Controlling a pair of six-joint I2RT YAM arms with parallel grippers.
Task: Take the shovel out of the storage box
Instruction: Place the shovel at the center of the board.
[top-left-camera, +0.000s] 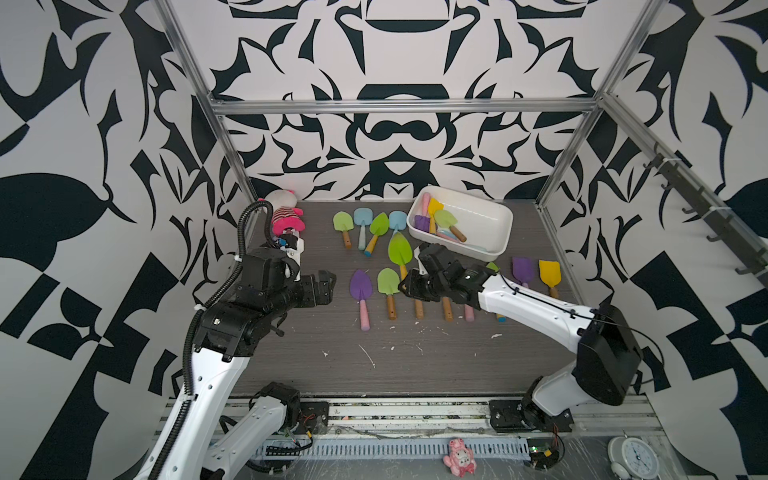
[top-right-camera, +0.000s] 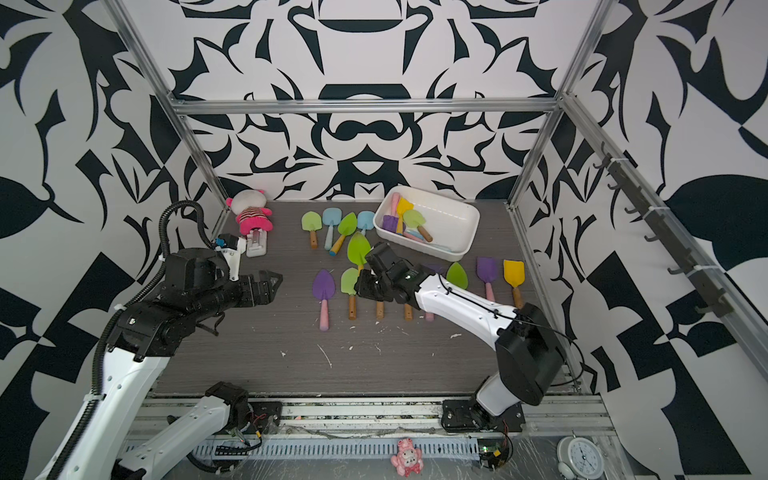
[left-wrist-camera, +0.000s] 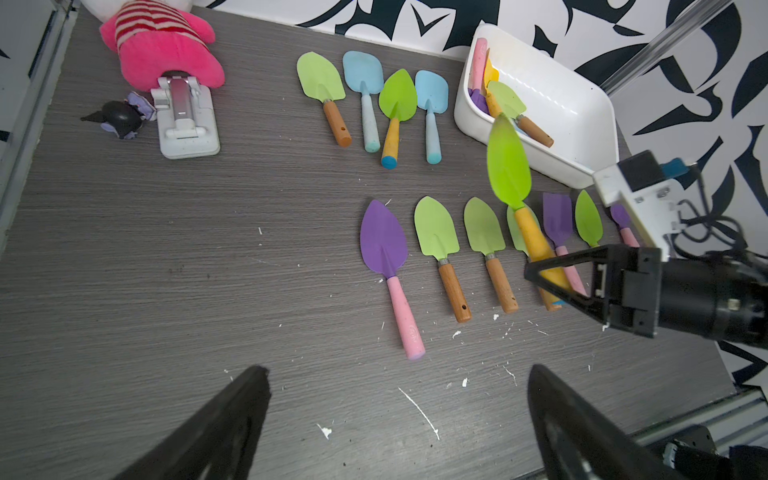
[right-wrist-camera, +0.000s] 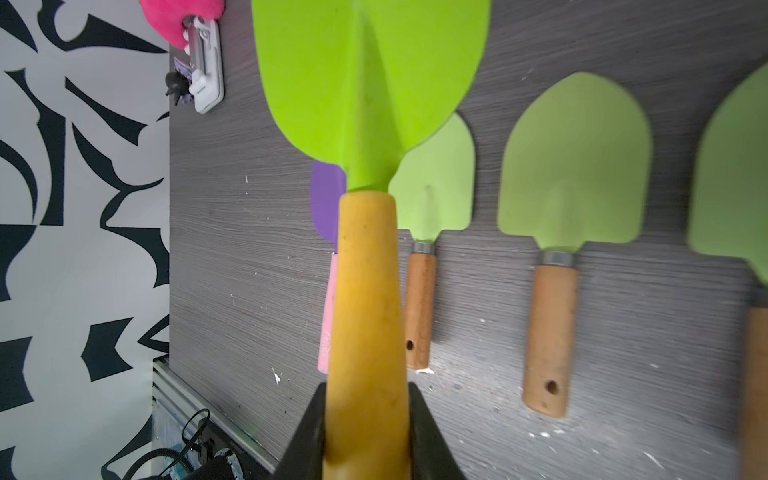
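Yellow handle clenched in right fingers; green shovel looks light, stiff, slick, handle hold suits; left fingers released

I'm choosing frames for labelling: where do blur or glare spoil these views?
Right wrist view: the held green shovel fills the lens and looks soft, and the shovels lying beyond it are smeared. Left wrist view: sharp, but a glare streak runs along the inner wall of the white box. Both top views: evenly lit, crisp, only faint shadows.
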